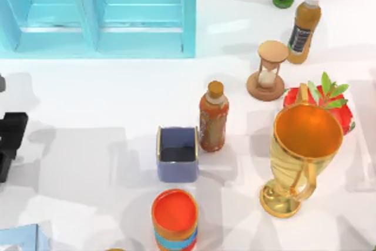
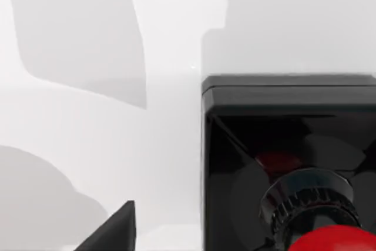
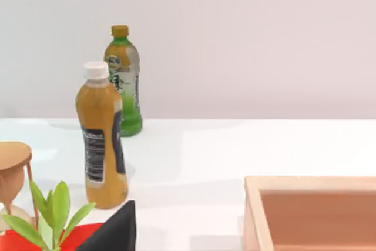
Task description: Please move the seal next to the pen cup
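Note:
The seal (image 2: 288,163) looms close in the left wrist view, a black square block with its red ball knob (image 2: 332,239) near the frame's edge, standing on the white table. My left gripper (image 1: 10,139) is a dark shape at the table's far left edge. It is open, and one fingertip (image 2: 114,233) shows beside the seal with a strip of table between them. The pen cup (image 1: 177,154), square and blue-grey with a dark inside, stands at mid-table, well right of the left gripper. My right gripper (image 3: 176,245) is parked and open, one fingertip (image 3: 117,230) showing.
An orange-capped bottle (image 1: 213,116) stands just right of the pen cup, and a round orange cup (image 1: 174,218) in front of it. A gold trophy (image 1: 299,157), hourglass (image 1: 268,70), red leafy object (image 1: 329,104) and two bottles (image 1: 304,27) crowd the right. A turquoise cabinet (image 1: 100,13) fills the back left. A wooden box (image 3: 311,213) lies near my right gripper.

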You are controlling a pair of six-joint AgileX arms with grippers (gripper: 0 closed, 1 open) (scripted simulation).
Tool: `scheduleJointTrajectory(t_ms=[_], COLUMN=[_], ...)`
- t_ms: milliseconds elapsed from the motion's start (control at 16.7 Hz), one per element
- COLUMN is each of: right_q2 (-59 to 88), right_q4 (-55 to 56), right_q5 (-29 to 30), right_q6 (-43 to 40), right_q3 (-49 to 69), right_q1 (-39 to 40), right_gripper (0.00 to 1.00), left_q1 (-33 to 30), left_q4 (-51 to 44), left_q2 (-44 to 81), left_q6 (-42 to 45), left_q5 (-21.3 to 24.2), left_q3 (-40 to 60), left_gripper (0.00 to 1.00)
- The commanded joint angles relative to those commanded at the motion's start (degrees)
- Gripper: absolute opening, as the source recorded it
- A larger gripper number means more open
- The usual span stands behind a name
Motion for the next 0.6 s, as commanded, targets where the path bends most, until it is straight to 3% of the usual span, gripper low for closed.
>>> scheduleJointTrajectory(t_ms=[60,600], right_q2=[0.0,0.0], right_q4=[0.0,0.0], right_q5=[0.0,0.0], right_q6=[0.0,0.0], right_q3=[0.0,0.0], right_q1=[0.0,0.0], right_gripper=[1.0,1.0], left_q1=[0.0,0.0], left_q4=[0.0,0.0], left_q2=[0.0,0.0], left_q6=[0.0,0.0], left_q5=[0.0,0.0], left_q3=[0.0,0.0], left_gripper=[1.0,0.32])
